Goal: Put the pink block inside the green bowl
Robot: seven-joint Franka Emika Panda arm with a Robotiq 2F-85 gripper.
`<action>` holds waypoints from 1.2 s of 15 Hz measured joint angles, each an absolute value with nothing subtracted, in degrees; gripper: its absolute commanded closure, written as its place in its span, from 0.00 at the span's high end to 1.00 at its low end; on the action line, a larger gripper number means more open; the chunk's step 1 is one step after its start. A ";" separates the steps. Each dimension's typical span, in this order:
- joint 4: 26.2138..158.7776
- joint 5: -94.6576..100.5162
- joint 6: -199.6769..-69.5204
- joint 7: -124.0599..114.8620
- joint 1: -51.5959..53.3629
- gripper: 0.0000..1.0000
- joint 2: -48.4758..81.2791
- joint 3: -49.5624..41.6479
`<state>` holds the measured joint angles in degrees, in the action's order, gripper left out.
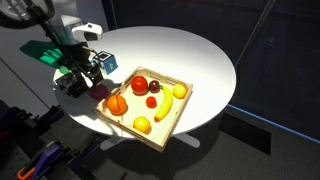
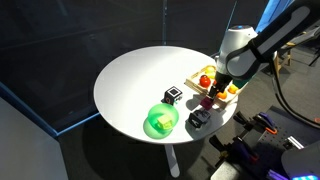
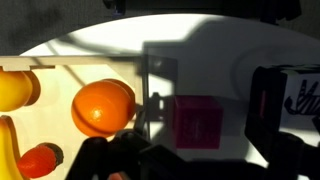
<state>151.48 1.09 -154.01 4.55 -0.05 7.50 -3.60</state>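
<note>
A Franka arm's gripper (image 2: pixel 211 97) hangs low over the rim of a round white table (image 2: pixel 135 80), its jaws standing apart with the pink block (image 3: pixel 197 122) on the tabletop below them; neither finger touches the cube. The pink block sits flat in the arm's shadow, close to the table's edge and just beside the outer wall of a square wooden tray (image 1: pixel 176 122). The tray rests at the table's edge and holds fruit. An orange (image 3: pixel 103 107) lies in the tray corner nearest the block, with yellow and red pieces beyond it. On the block's other side, near it and also close to the table's edge, stands a dark grey-and-white block (image 2: pixel 197 118). Farther in from the edge, toward the middle of the table, a blue-and-white cube (image 2: pixel 172 95) stands by itself. The green bowl (image 2: pixel 160 122) sits upright farther along the same edge, well apart from the pink block and past the dark block. The pink block is outside the bowl. The far half of the table is bare white surface running to its opposite edge.
</note>
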 measured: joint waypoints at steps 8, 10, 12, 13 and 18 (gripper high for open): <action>147.09 1.09 -154.01 1.16 0.31 1.00 12.20 -2.86; 146.37 1.09 -154.02 1.09 0.32 1.00 13.42 -2.69; 145.85 1.09 -154.06 1.09 0.32 1.00 14.44 -2.58; 145.60 1.09 -154.15 1.09 0.32 1.00 14.94 -2.52; 145.25 1.09 -155.97 1.09 0.32 1.00 16.74 -2.36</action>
<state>145.25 1.09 -155.97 1.09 0.32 16.74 -2.36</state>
